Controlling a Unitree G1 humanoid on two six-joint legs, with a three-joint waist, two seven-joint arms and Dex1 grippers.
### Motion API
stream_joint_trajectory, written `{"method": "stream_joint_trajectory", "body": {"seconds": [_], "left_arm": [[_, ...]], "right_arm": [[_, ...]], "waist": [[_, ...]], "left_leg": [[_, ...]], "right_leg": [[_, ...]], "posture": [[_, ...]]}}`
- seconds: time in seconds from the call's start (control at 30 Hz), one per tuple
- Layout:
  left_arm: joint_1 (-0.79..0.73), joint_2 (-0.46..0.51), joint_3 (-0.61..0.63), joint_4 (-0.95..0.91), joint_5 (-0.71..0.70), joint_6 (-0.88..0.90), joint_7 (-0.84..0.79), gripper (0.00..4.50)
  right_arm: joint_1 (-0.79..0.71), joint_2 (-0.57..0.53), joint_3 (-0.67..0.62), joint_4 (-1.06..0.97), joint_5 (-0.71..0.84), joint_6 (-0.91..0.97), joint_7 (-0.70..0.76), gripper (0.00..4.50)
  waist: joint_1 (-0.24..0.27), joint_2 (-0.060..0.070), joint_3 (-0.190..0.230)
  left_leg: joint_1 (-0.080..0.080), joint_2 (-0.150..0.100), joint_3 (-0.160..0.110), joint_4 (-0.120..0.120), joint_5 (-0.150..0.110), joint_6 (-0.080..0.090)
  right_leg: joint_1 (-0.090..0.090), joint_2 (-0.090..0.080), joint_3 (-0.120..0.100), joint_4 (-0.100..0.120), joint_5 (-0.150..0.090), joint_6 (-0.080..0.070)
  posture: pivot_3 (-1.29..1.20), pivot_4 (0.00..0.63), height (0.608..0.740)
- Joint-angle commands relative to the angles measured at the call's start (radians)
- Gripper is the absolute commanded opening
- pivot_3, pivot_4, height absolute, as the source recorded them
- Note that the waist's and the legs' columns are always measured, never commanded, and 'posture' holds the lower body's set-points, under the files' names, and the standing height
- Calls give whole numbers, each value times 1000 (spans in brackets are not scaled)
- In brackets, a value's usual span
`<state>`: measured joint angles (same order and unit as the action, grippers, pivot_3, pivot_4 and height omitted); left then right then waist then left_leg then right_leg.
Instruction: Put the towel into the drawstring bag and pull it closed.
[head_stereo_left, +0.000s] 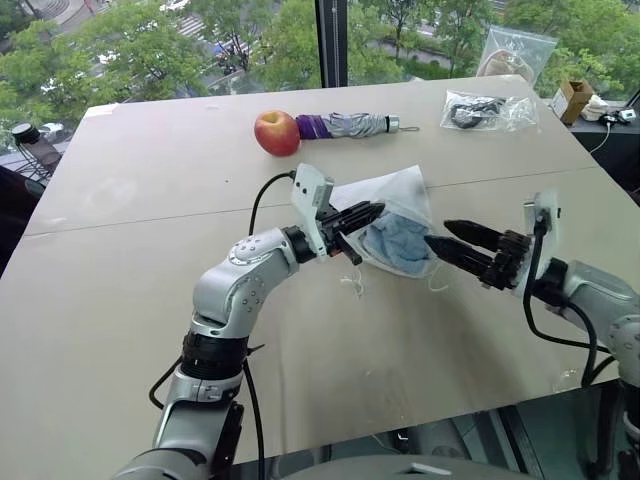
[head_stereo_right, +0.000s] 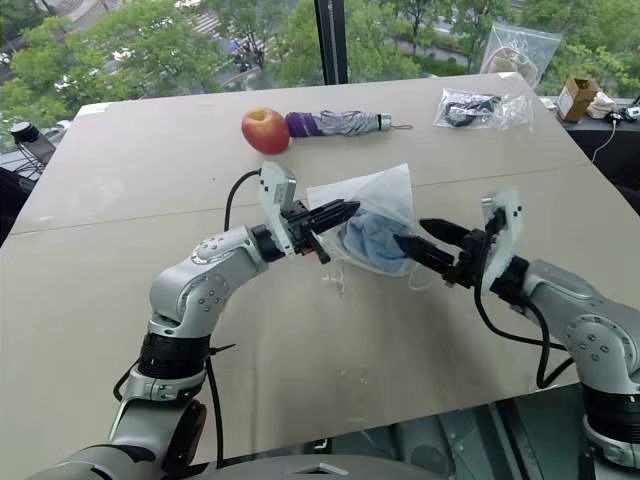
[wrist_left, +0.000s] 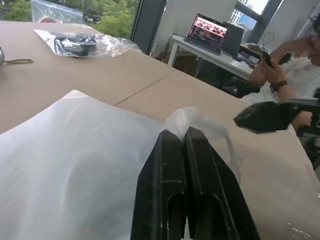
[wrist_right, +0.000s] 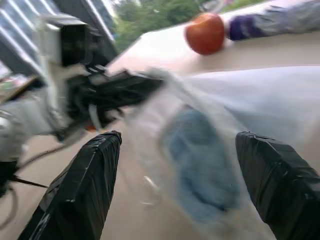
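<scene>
Above the table (head_stereo_left: 120, 300), the left gripper (head_stereo_left: 372, 213) pinched the drawstring bag (head_stereo_left: 395, 195) with the towel (head_stereo_left: 398, 245) inside, while the right gripper (head_stereo_left: 445, 238) hung beside it, fingers spread.

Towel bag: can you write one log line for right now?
towel: inside drawstring bag | left tool: shut on bag edge | right tool: open, beside bag
</scene>
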<state>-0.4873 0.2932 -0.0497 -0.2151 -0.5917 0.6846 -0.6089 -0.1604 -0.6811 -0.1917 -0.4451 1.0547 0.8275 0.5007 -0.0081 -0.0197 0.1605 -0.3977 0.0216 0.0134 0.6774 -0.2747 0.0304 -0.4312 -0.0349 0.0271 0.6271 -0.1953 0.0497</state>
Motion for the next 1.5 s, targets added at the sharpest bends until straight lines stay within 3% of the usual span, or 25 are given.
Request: {"method": "stream_joint_trajectory", "body": {"seconds": [0.03,0.2,0.43,0.63,0.73,0.87,0.93,1.1,1.23,1.3,1.43,1.5], "left_arm": [[-7,-3,3,-27,-6,-8,-7,0],[-9,-5,-2,-23,-3,-8,-11,0],[-6,-6,-2,-28,0,-5,-10,0],[-1,-6,-3,-33,4,-6,-8,0],[4,-5,0,-35,5,-6,-7,0],[11,-1,2,-36,8,-8,-10,0],[13,-4,3,-35,8,-7,-6,0],[12,-22,23,-29,-13,-9,-5,0],[19,-5,0,-1,32,-38,-22,0],[23,7,-10,7,50,-64,-44,0],[33,6,-1,-8,62,-87,-41,1295],[66,29,12,-69,15,-55,-71,2284]], "right_arm": [[47,-96,21,-22,-117,-9,69,3886],[73,-139,147,-31,-250,-2,90,3886],[10,-10,251,18,-396,-28,16,3886],[-11,102,267,65,-456,-35,-18,3886],[0,112,245,65,-458,-38,5,2992],[3,98,196,57,-440,-24,29,1031],[4,89,152,42,-404,-11,50,56],[-12,78,-34,-24,-70,107,137,56],[-122,138,-153,9,262,131,-1,56],[-167,176,-166,33,345,114,-88,56],[-193,204,-140,48,385,104,-166,0],[-188,210,-117,45,374,104,-178,0]], "waist": [[-1,0,0],[-6,0,0],[-4,0,0],[-1,-1,0],[-1,-1,0],[-2,0,0],[-2,0,0],[-2,-1,0],[-8,-1,0],[-7,-1,0],[-1,-1,0],[-3,0,0]], "left_leg": [[0,0,0,0,0,0],[1,0,0,0,0,0],[1,0,1,2,0,0],[0,0,0,2,0,0],[0,0,0,2,0,0],[0,0,0,2,0,0],[0,0,0,2,0,0],[0,0,0,3,0,0],[1,0,0,3,0,0],[2,1,0,3,0,0],[2,1,-2,3,0,0],[1,0,0,3,0,0]], "right_leg": [[0,0,0,0,0,0],[0,1,1,1,0,0],[0,1,1,1,0,0],[0,1,1,1,0,0],[0,0,1,1,0,0],[0,0,0,1,0,0],[0,0,0,1,0,0],[1,0,0,1,0,0],[1,1,0,2,0,0],[1,1,1,3,0,0],[1,1,-1,5,0,0],[1,0,0,4,0,0]], "posture": [[0,150,740],[0,150,740],[0,150,740],[0,150,740],[0,150,740],[0,150,740],[0,150,740],[0,150,740],[0,150,740],[0,150,740],[0,150,740],[0,150,740]]}}
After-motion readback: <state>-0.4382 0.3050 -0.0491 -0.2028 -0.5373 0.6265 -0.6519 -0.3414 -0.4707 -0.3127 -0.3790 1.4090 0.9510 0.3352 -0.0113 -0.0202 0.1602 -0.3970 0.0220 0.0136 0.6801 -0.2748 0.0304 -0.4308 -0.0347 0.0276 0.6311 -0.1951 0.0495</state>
